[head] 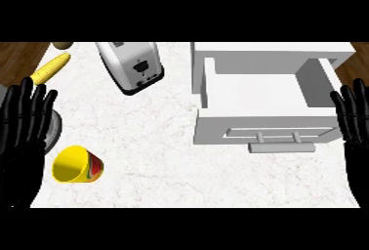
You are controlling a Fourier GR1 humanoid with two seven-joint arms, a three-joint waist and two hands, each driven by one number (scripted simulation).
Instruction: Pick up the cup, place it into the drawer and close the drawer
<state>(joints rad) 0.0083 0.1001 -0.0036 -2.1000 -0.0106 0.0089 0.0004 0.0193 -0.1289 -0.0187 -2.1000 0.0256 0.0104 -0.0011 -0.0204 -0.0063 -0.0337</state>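
A yellow cup (74,165) with red and green on its side lies tipped over near the counter's front left, its mouth facing left. The white drawer (263,128) stands pulled out at the right, its inside bare, a grey bar handle (281,142) on its front. My left hand (22,132) rests open at the left edge, fingers up, just left of the cup and apart from it. At the right edge my right hand (355,124) rests open, fingers up, beside the drawer's right wall.
A silver toaster (132,66) lies at the back centre-left. A corn cob (51,68) sits at the back left, with a brown item (61,45) behind it. A dark round object (54,129) shows partly behind my left hand. The counter's right edge meets wooden floor.
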